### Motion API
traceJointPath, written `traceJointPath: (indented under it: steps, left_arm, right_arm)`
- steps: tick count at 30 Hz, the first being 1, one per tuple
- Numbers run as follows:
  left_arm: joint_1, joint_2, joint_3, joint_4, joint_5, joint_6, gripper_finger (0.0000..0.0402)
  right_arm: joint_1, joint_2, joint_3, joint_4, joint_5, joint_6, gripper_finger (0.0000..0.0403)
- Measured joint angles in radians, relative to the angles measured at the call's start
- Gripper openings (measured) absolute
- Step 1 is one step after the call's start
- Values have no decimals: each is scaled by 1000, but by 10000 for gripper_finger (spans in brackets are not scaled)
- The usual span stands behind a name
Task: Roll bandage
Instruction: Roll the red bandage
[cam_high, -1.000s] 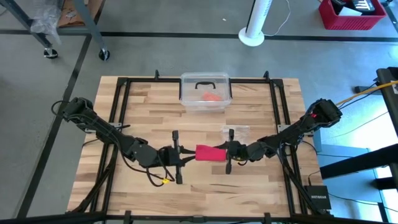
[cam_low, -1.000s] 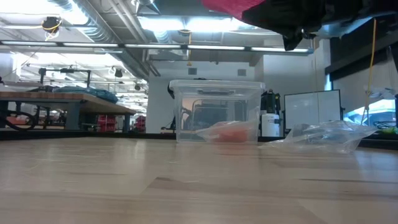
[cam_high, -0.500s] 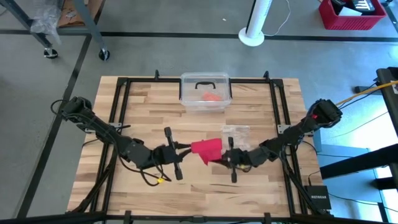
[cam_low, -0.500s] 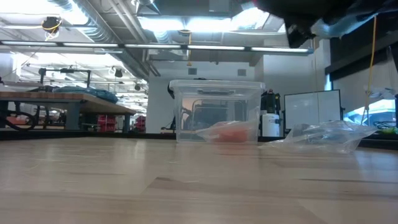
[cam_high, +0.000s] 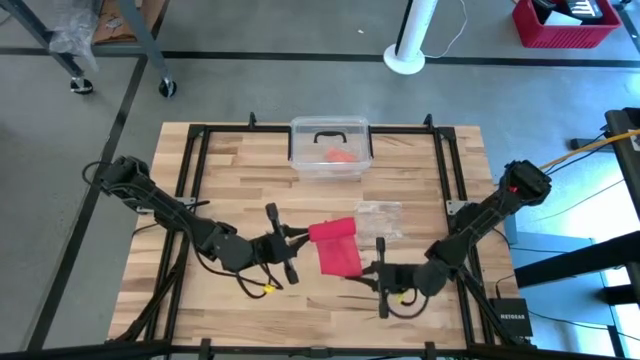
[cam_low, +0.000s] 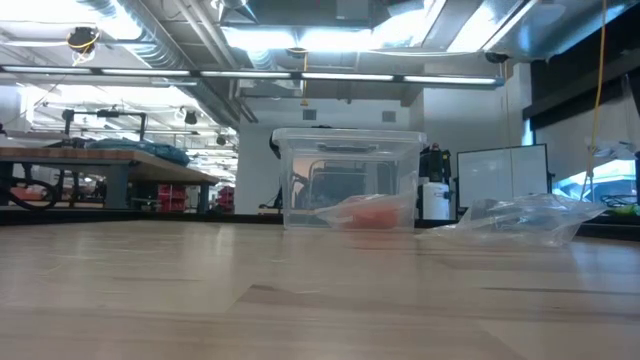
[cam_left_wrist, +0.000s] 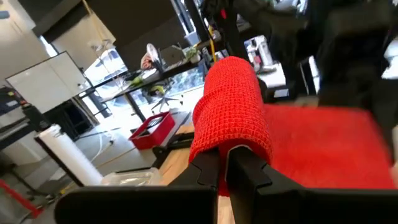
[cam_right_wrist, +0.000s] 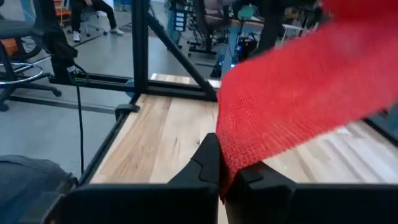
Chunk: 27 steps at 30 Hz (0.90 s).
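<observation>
The bandage (cam_high: 338, 248) is bright red cloth, part roll and part flat band, held above the table's middle between both grippers. Its rolled part (cam_high: 331, 231) is at my left gripper (cam_high: 301, 240), which is shut on it. The unrolled band runs toward the near edge to my right gripper (cam_high: 360, 272), shut on its free end. The left wrist view shows the roll (cam_left_wrist: 230, 99) with the band (cam_left_wrist: 323, 146) leading off it. The low view shows neither gripper nor the bandage. My left gripper pinches the rolled part by its near end (cam_left_wrist: 232, 142) between its two fingers, coming level from the table's left. The roll is lifted clear of the table. My right gripper pinches the band's free end (cam_right_wrist: 235, 157) between its two fingers, level, from the table's near right. The band (cam_right_wrist: 298, 93) stretches flat from its fingers to the roll, clear of the table.
A clear lidded box (cam_high: 331, 150) with an orange-red lump (cam_high: 340, 156) inside stands at the far middle. A crinkly clear plastic bag (cam_high: 380, 214) lies just right of the bandage. A black frame (cam_high: 190, 160) borders the wooden table.
My right gripper has gone toward the table's near edge and right, rising a little, drawing the band out of the roll. The bandage, a compact roll a second ago, now shows a flat length spread toward the near edge. My left gripper has turned its wrist in place.
</observation>
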Motion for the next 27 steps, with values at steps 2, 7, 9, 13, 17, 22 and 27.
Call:
traceJointPath:
  steps: [2,7,9,13,17,22,27]
  left_arm:
    - [0,7,0,-1,-17,18,4]
    - [1,13,0,-1,-26,38,4]
    - [0,13,0,-2,-39,39,4]
    - [2,13,0,-34,-50,38,4]
    - [7,13,0,-51,-50,18,4]
    - [7,13,0,-61,-51,18,4]
    - [8,16,0,-75,-53,18,4]
  right_arm:
    - [19,0,25,-13,19,-23,3]
    - [58,0,76,-15,28,-104,2]
    - [69,0,100,-15,28,-134,2]
    - [76,0,150,-14,27,-213,2]
    - [69,0,193,-16,24,-282,3]
    - [36,0,242,-33,16,-327,3]
    - [-4,0,307,-89,-10,-340,5]
